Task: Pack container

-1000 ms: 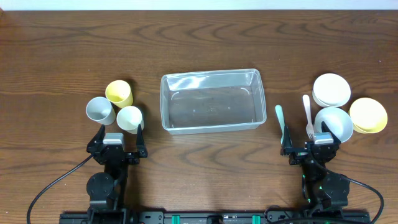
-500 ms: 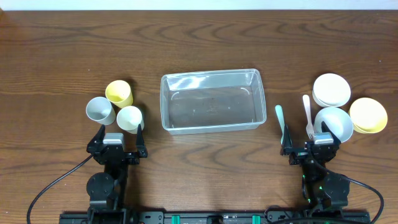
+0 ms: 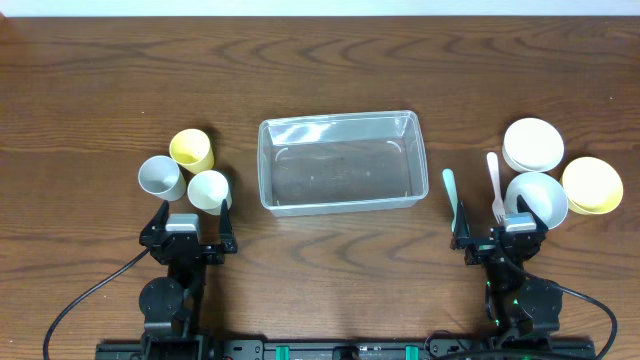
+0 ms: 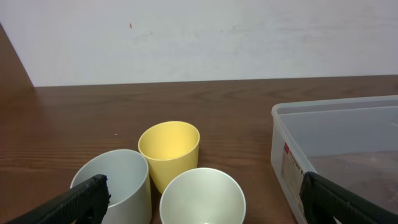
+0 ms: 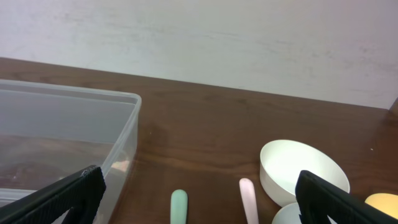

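Overhead: container [image 3: 338, 163] at table centre, empty; left gripper [image 3: 193, 216] and right gripper [image 3: 498, 226] at near edge, jaws apart, nothing held.

Left wrist: yellow cup [image 4: 169, 149] crowded by two pale cups [image 4: 202, 196]; risk of toppling neighbours on any grasp; near cups' bases cut off.

Right wrist: spoon [image 5: 178, 205] just beside fork [image 5: 249, 198], ends cut off; risk of snagging both.

Overhead downward; low wrists sharing container [image 3: 340, 165]
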